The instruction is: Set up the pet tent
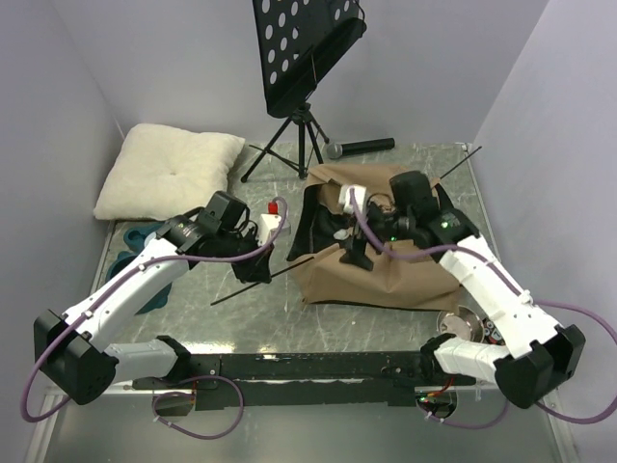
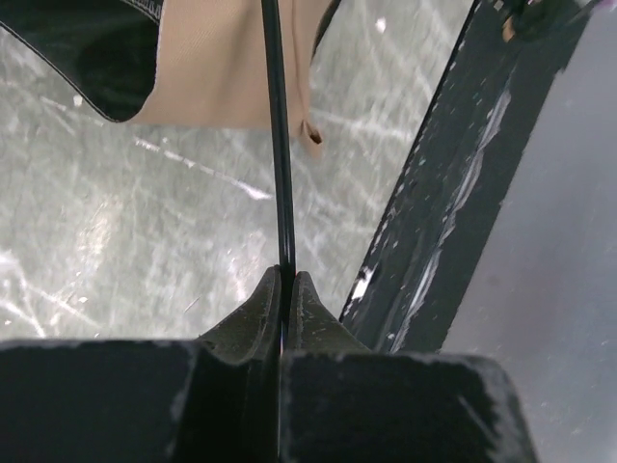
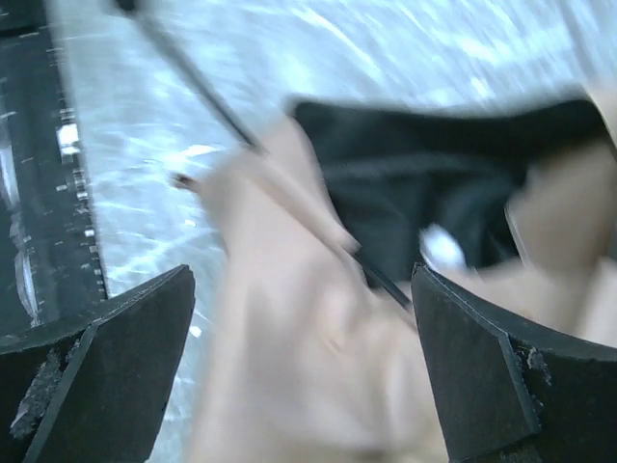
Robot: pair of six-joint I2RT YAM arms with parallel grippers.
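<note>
The pet tent [image 1: 386, 270] lies crumpled at mid-right of the table, tan-brown with black lining showing at its left side. A thin black pole [image 1: 265, 280] sticks out of it toward the left. My left gripper [image 1: 253, 272] is shut on this pole; in the left wrist view the pole [image 2: 280, 145] runs up from between the closed fingers [image 2: 286, 289] to the tan fabric [image 2: 231, 68]. My right gripper [image 1: 355, 253] is open above the tent; its wrist view shows tan fabric [image 3: 318, 338] and the pole [image 3: 386, 285] between the wide-apart fingers.
A cream-white pillow [image 1: 169, 169] lies at back left. A music stand [image 1: 304, 58] on a tripod and a microphone [image 1: 362, 148] are at the back. A white device [image 1: 272, 222] is near my left arm. A metal bowl [image 1: 463, 323] sits at right front.
</note>
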